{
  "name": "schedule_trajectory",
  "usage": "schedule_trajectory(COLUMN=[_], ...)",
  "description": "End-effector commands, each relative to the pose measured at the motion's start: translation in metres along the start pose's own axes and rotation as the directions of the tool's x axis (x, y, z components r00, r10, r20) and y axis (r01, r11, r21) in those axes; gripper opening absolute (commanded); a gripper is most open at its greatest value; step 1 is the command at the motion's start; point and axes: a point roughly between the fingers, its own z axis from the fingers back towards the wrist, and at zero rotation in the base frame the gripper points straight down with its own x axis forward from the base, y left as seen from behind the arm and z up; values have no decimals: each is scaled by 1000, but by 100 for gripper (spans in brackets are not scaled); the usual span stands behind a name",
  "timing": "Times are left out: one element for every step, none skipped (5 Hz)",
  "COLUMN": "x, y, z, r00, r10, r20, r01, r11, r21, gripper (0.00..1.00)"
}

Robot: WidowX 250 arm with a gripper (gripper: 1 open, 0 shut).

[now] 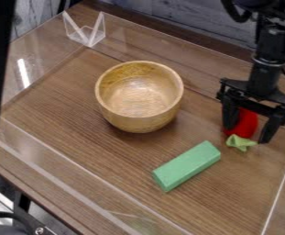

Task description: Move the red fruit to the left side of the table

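The red fruit (245, 121) lies near the right edge of the table (71, 128), with its green leafy end (240, 142) pointing toward the front. My gripper (254, 122) hangs straight down over it and is open. One dark finger stands on each side of the fruit. Much of the fruit's upper part is hidden behind the fingers. I cannot tell whether the fingers touch it.
A wooden bowl (139, 95) stands in the middle of the table, left of the gripper. A green rectangular block (188, 165) lies in front, toward the near edge. Low clear walls border the table, and a clear acrylic stand (83, 29) sits at the far left.
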Motion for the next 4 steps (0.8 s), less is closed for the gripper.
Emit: schedule_trajectory(x=[7,13,17,14], y=[4,-4,-13,-26], z=[21,29,36,33], r00=[994,990,985,990], r10=[61,90,116,49], r20=[92,112,128,129], r01=[-58,-85,-108,-42], r11=[998,995,992,998], r21=[-39,-51,-63,-54], gripper=[100,100,100,100])
